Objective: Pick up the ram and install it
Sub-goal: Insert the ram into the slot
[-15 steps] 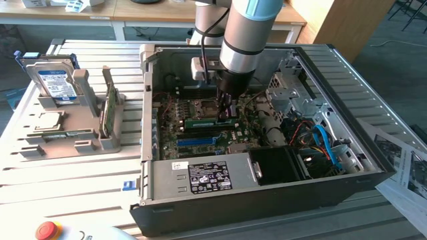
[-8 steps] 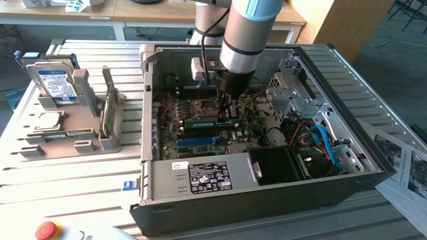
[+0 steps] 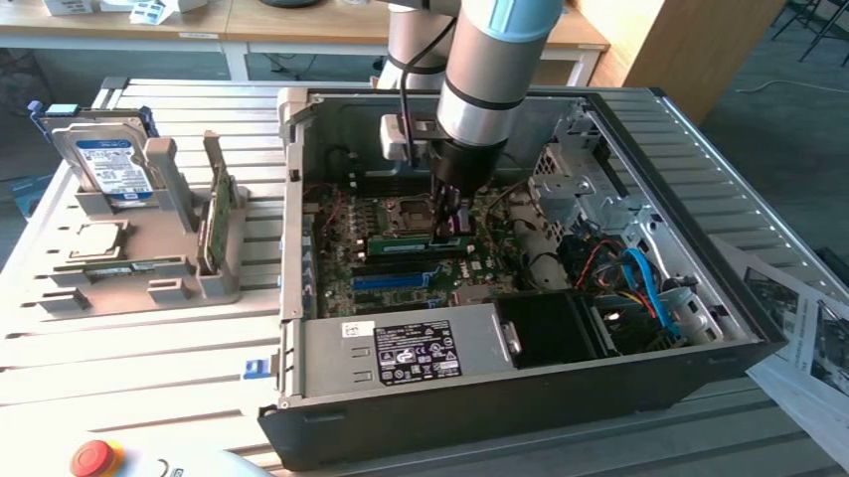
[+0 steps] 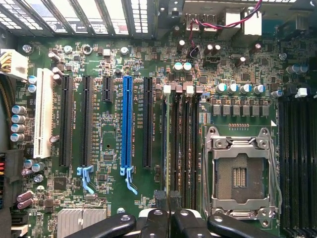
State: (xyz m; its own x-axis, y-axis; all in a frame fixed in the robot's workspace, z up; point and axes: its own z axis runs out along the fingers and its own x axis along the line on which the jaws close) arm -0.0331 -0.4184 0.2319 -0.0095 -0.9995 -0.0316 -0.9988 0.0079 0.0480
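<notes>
The arm reaches down into the open computer case (image 3: 531, 397), which lies on its side on the slatted worktop (image 3: 133, 378). The gripper (image 3: 451, 231) is low over the motherboard, its fingers drawn nearly together on one end of the ram (image 3: 401, 241). The ram is a thin green stick that runs from the fingertips toward the exterior view's left. It lies lengthwise along the memory slots, just beside the empty CPU socket (image 3: 405, 211), with the long blue slot (image 3: 394, 281) a little nearer the power supply (image 3: 398, 350). Whether the stick is fully seated cannot be told. In the wrist view the gripper (image 4: 168, 201) has its black fingers (image 4: 159, 218) close together over the bank of black memory slots (image 4: 181, 144). That bank lies between the blue slot (image 4: 127, 124) and the CPU socket (image 4: 241, 173), and a white slot (image 4: 43, 111) is well off on the blue slot's far side. On the worktop, at the exterior view's left of the case, a grey holder (image 3: 159, 248) carries a hard drive (image 3: 113, 164) standing upright and another thin green board (image 3: 213, 224) on edge. A red button (image 3: 93, 457) sits at the near corner, and printed sheets (image 3: 809, 338) lie at the exterior view's right.
</notes>
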